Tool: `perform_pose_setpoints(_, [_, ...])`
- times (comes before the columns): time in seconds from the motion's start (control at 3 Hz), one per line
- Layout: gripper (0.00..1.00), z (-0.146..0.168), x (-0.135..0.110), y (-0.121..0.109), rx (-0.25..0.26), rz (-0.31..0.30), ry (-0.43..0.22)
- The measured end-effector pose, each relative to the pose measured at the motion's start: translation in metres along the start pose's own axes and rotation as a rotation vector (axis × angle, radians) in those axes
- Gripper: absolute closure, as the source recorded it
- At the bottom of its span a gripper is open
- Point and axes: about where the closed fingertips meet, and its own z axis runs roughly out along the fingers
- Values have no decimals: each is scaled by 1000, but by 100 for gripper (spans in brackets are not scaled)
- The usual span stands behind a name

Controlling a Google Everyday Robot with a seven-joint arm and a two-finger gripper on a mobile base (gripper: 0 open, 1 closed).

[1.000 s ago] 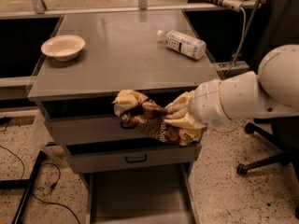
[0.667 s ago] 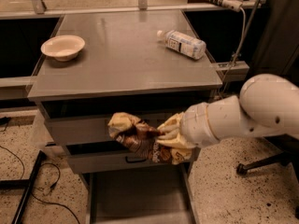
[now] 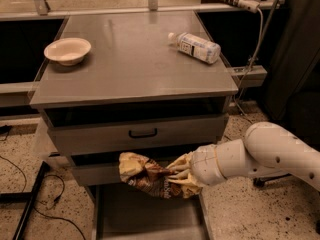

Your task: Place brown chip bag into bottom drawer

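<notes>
So the gripper (image 3: 178,177) is low down at the front of the table (image 3: 130,69), toward its right side, at the end of the white arm (image 3: 265,156) that reaches in from the right. The fingers are closed down on the right end of the brown chip bag (image 3: 146,175), which bunches up where they pinch it.

The bag is up in the air, not resting on anything. It hangs right in front of the lower of the table's two drawer fronts and over the pulled-out bottom drawer (image 3: 145,216), whose flat grey floor shows underneath it. The bag's long axis runs roughly side to side, along the front of the table, with a slight tilt. Its free pale yellow end points left and a bit up, about level with the lower drawer front, and the dark brown middle sags a little below that.

The upper drawer front (image 3: 142,133), with its black handle, sits above the bag. On top of the table there's a white bowl (image 3: 67,50) near the left edge and a clear plastic bottle (image 3: 195,46) lying on its side near the back right.
</notes>
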Motion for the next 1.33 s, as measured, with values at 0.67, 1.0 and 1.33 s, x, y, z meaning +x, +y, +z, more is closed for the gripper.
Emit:
perform_pose_setpoints(0.67, [100,16,59,13,-49,6,-133])
perform_pose_setpoints(1.0, [100,16,59,13,-49,6,-133])
perform_pose_setpoints(1.33, [100,30,64,17,-22,9,-88])
